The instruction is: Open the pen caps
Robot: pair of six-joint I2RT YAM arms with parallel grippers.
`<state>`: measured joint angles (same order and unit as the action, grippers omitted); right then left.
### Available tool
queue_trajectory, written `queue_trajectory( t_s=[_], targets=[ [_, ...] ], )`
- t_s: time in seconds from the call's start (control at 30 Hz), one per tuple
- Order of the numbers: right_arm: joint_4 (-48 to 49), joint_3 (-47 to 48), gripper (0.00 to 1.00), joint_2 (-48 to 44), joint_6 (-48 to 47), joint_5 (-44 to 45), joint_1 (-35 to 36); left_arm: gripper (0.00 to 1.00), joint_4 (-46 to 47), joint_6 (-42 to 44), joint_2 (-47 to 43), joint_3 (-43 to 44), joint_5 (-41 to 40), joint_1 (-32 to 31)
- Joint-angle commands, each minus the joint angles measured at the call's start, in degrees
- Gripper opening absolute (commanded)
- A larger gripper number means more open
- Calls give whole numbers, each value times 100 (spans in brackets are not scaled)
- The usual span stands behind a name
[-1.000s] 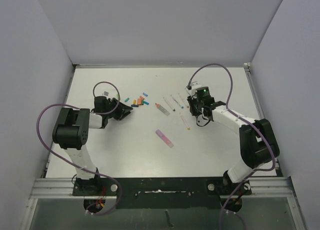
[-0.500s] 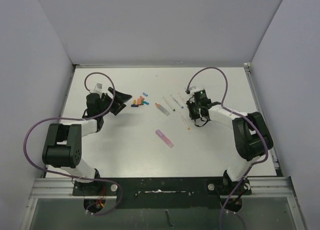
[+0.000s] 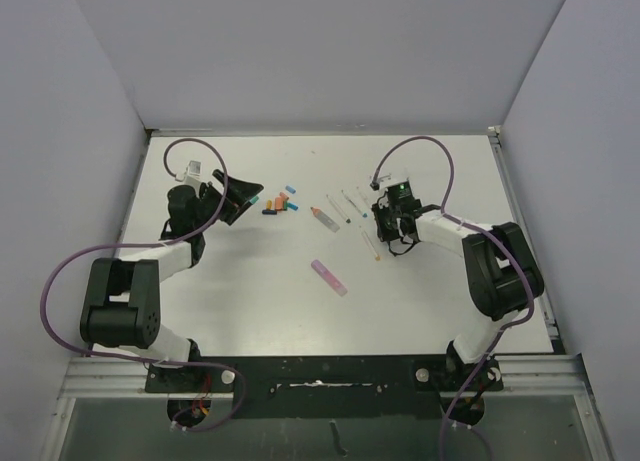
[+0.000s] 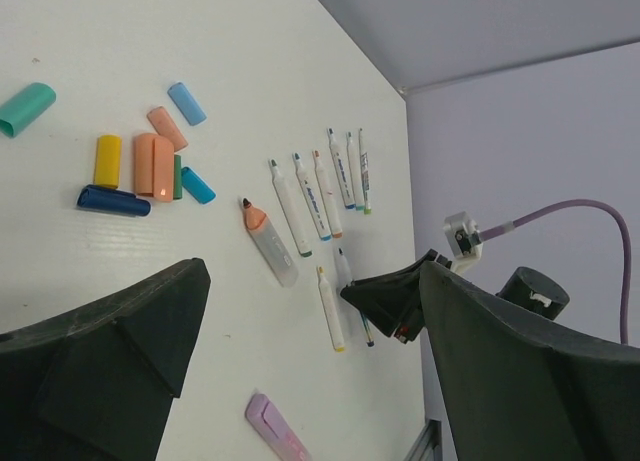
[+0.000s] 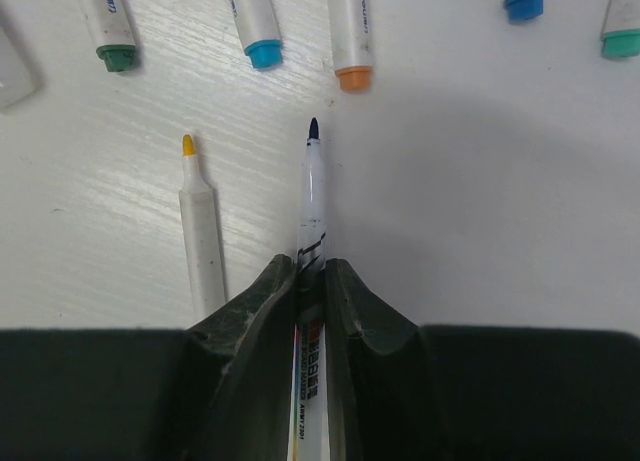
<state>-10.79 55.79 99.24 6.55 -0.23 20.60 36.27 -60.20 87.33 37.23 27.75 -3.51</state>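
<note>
Left gripper (image 4: 312, 281): jaws spread wide, nothing between them; lower edge of the left wrist view.
Right gripper (image 5: 312, 273): clamped on blue-tipped pen (image 5: 313, 186); bottom centre of the right wrist view.
Pen caps (image 4: 152, 164): loose cluster lying on table (image 4: 120, 41); upper left of the left wrist view.
Yellow-tipped pen (image 5: 200, 221): lying just left of the held pen.
</note>
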Motion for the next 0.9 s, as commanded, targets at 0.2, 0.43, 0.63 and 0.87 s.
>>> queue_trajectory(
  t_s=[0.2, 0.43, 0.63, 0.87],
  targets=[
    [174, 195, 19, 128, 71, -168, -30, 87, 442, 39, -243, 21, 202, 43],
    [170, 229, 26, 165, 88, -205, -36, 88, 521, 18, -251, -14, 245, 43],
    [171, 192, 33, 29, 116, -171, -30, 93, 581, 12, -286, -46, 260, 42],
    [277, 139, 47, -682, 41, -113, -30, 98, 1372, -300, -376, -435, 47, 43]
  ],
)
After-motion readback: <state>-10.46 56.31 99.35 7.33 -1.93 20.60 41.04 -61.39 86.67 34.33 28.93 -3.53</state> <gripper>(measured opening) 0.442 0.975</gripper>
